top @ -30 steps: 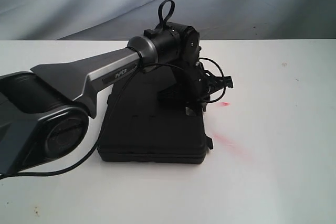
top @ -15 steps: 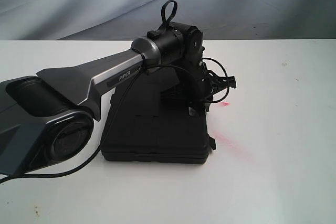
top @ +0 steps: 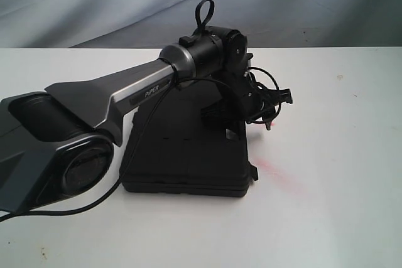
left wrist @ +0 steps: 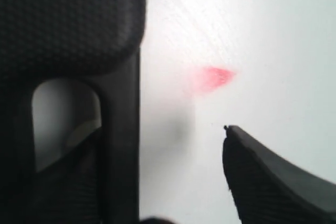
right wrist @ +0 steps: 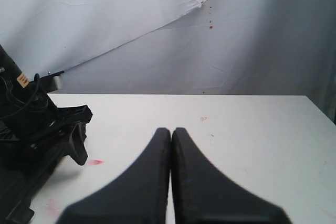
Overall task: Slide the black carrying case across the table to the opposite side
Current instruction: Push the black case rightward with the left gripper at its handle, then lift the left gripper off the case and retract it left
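case (top: 188, 155) slid right with left gripper (top: 244, 127); red smears (top: 271, 169) alongside.

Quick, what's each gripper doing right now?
Left gripper: open, one finger either side of the case handle.
Right gripper: shut, empty.

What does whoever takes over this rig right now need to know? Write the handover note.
Left gripper: open, straddling the handle bar midway along the right side of the black case; it seems to hook the bar rather than clamp it.
Right gripper: shut, empty, above the table, clear of the case.
Case: flat on the table, near the middle of the exterior view, next to a red smear.
Done: the case has edged to the right over the last second.
Left: most of the slide; probably slide the case to the table's opposite side, then let go.
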Robot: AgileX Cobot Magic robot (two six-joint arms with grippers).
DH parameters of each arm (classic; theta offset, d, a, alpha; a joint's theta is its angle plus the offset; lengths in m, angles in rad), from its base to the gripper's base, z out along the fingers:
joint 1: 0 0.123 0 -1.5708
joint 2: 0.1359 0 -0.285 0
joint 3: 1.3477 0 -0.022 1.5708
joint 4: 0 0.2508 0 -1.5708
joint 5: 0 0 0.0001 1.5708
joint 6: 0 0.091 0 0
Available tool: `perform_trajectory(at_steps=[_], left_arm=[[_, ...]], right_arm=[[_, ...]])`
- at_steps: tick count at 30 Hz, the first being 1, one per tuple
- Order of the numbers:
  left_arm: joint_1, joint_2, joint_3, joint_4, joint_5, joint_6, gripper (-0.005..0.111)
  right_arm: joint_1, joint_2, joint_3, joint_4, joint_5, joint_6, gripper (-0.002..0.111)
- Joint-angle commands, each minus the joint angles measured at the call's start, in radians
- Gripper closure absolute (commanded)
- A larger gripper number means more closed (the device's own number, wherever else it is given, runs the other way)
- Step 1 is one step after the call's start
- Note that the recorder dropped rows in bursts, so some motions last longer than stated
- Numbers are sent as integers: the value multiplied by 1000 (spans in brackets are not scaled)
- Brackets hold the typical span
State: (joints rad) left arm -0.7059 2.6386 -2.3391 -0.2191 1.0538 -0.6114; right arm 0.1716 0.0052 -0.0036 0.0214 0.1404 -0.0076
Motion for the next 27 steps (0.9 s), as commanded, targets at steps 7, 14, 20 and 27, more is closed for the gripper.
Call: perform_trajectory(at_steps=[7, 14, 20, 27], left_arm=[[4, -19, 8, 58, 24, 19, 45], [4, -55, 8, 154, 34, 44, 45], [4, -73, 8, 264, 53, 70, 45], [-6, -98, 8, 321, 101, 93, 45]], right_arm=[[-3, -5, 4, -14, -1, -7, 108], [-3, -5, 4, -14, -1, -7, 108], [-3, -5, 4, -14, -1, -7, 108], [-3, -5, 4, -14, -1, -7, 108]])
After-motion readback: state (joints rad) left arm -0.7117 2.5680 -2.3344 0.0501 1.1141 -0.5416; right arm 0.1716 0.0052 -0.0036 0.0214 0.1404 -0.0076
